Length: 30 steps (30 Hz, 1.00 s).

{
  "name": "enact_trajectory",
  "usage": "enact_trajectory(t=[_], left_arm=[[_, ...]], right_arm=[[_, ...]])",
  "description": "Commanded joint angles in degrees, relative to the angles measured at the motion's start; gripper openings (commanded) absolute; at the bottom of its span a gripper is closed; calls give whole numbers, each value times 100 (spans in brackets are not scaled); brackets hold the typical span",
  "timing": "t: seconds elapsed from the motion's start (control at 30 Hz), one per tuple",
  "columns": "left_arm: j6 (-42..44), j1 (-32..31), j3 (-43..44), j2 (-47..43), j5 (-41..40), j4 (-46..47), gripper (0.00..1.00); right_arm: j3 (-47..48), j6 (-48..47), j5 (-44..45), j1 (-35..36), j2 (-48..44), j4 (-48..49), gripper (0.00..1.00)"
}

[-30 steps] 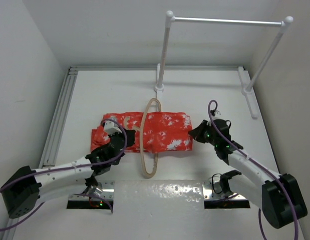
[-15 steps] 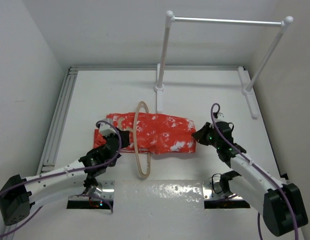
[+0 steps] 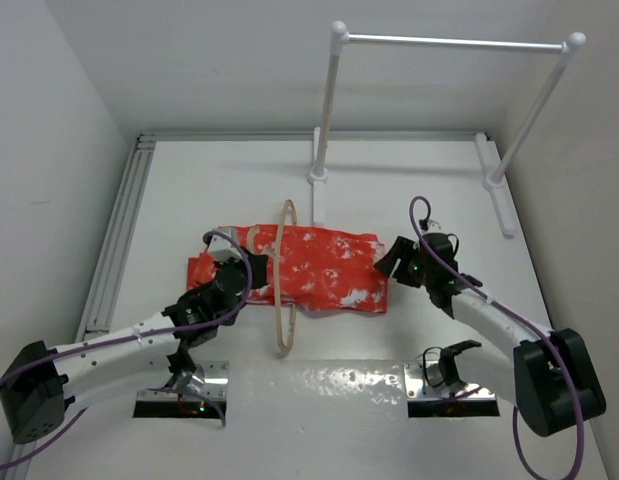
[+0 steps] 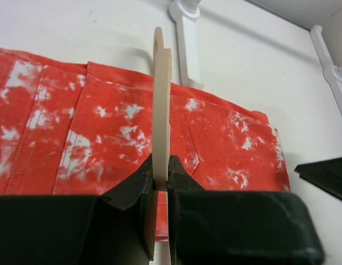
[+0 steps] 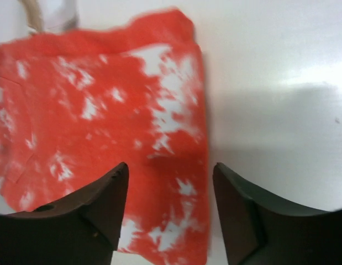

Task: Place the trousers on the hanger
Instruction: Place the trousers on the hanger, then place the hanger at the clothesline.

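right gripper: jaws just spread off speckled red-orange fabric trousers, centre frame | left gripper: pinching thin tan wooden hanger, tipped upright | trousers seemingly threaded

A white bench sits boxed in by plain white walls. At its far right stands a white rail on two posts. Along the left edge runs what looks like a metal track. Light glares off the near edge.

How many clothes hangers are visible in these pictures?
1. The hanger stands on edge across the trousers, clamped in the left tool. The folded fabric could hide another, but none shows.
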Motion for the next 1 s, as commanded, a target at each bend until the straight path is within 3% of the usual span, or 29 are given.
enact_trajectory(t=[0.0,0.13,0.17,0.3,0.33,0.37,0.4,0.47,0.5,0.57,0.67,0.83,0.93,0.97], left_arm=[[300,13,564,93,-3,356,0],[318,13,889,146,217,460,0],[309,13,942,181,252,495,0],[379,4,1443,322,454,496,0],[397,13,1557,348,472,417,0],[441,4,1654,357,489,373,0],[450,-4,1872,366,490,303,0],[520,-5,2058,384,481,171,0],[538,-5,2181,384,463,144,0],[564,-13,2322,393,472,127,0],[599,-22,2567,445,516,92,0],[661,-40,2911,577,621,-110,0],[670,-48,3034,673,648,-207,0],[661,-48,3078,691,691,-207,0]], right_arm=[[590,-120,-43,-19,-202,-35,64],[933,-138,-210,428,-642,-273,70],[985,-103,-193,864,-677,-221,69],[1293,-14,-70,2369,-257,464,9],[1389,-67,200,2876,-151,526,0],[1486,-111,334,3082,-81,579,0],[1574,-94,422,3240,-2,797,0],[1680,37,405,3513,60,1000,25],[1724,203,388,3575,165,1141,51],[1855,440,169,3742,359,1404,65],[2092,661,185,3910,842,1546,72],[2190,873,141,3971,1186,2135,73],[2269,908,282,3971,1177,2170,70],[2278,1004,334,3971,1203,2223,64]])
